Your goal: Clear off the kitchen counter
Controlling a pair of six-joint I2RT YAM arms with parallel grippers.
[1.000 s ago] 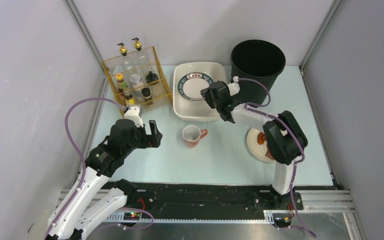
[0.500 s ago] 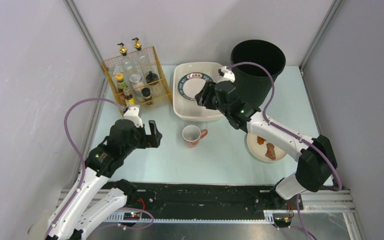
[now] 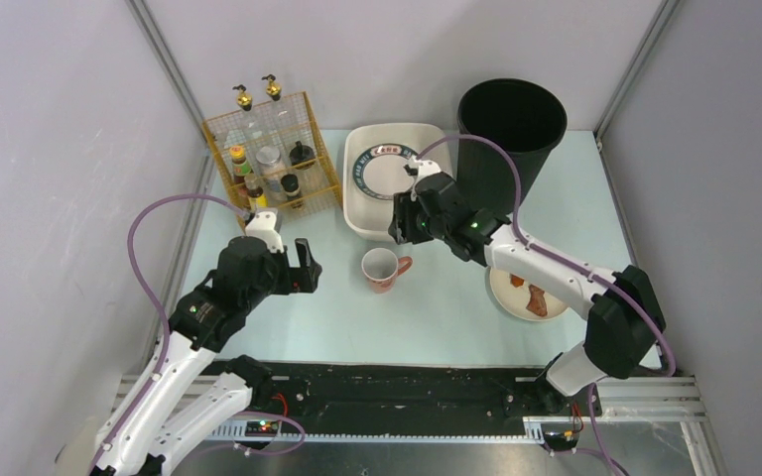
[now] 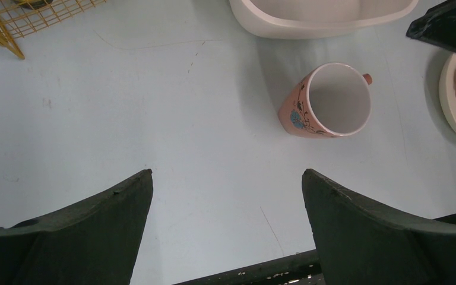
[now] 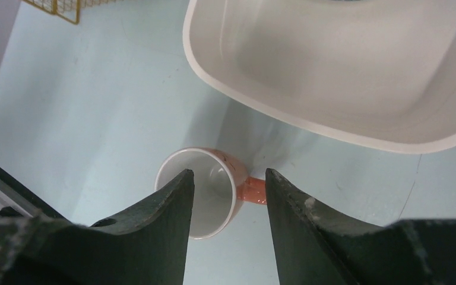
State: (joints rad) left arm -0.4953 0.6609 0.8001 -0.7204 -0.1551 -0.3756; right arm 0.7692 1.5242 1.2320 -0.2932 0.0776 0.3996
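From above, the pale mint-blue surface (image 3: pixel 437 317) lay between grey rails. The right arm hid part of the food plate (image 3: pixel 511 305) and of the near rim of the white basin (image 3: pixel 357 213). The right end effector (image 3: pixel 402 220) hung just beyond the pink mug (image 3: pixel 382 268). Red characters on the patterned plate (image 3: pixel 382 169) in the basin were too small to read, as were the bottle labels in the yellow wire rack (image 3: pixel 273 149). The left end effector (image 3: pixel 308 266) hovered left of the mug, apart from it.

The left wrist view showed its fingers (image 4: pixel 95 231) spread wide over the surface. It also showed a blue flower and dark vine on the mug, unseen from above. Basin, rack and food plate were cut off at the edges.

The right wrist view showed the right fingers (image 5: pixel 154 225) apart, with the mug's rim and orange handle (image 5: pixel 252 190) below the gap; contact could not be judged
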